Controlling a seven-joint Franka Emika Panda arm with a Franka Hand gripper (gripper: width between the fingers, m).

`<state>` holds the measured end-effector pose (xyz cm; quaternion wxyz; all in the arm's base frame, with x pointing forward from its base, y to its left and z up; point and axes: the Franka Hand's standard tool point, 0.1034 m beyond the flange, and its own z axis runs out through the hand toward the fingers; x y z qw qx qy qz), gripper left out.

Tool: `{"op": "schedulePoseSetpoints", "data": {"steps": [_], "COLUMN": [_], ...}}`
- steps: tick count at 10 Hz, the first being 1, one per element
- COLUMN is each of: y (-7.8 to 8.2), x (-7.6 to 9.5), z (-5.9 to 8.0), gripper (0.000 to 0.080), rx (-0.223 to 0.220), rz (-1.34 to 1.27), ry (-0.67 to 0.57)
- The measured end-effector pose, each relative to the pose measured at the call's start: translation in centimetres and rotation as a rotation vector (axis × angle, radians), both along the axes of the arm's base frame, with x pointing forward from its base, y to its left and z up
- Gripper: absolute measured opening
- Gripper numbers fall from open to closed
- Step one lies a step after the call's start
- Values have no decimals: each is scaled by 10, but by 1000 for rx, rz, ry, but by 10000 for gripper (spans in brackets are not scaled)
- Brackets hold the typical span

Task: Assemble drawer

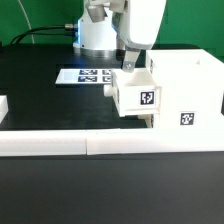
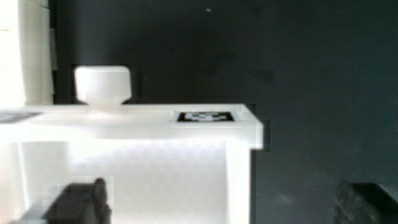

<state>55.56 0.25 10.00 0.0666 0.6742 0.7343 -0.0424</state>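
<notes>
Hand [image 1: 132,68] fingertips hidden behind small tray [image 1: 138,97], grip unclear, tray at housing [image 1: 185,95] front, housing cut off

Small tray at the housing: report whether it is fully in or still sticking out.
Sticking out. The small tray projects from the housing front, its marker face well proud; the pincer is above it.

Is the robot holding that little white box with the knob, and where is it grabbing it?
Can't tell. The gripper sits right over the tray, but its grip is hidden.
</notes>
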Motion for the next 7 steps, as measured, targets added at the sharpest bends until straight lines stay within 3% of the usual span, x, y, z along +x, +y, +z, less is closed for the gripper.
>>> {"op": "schedulePoseSetpoints", "data": {"steps": [3, 7], "y": [-44, -48], "x": [-4, -6], "z": [-6, -10], "gripper": [649, 649], "rx": [-11, -6], "rz": [47, 61], "ry": [26, 36]}}
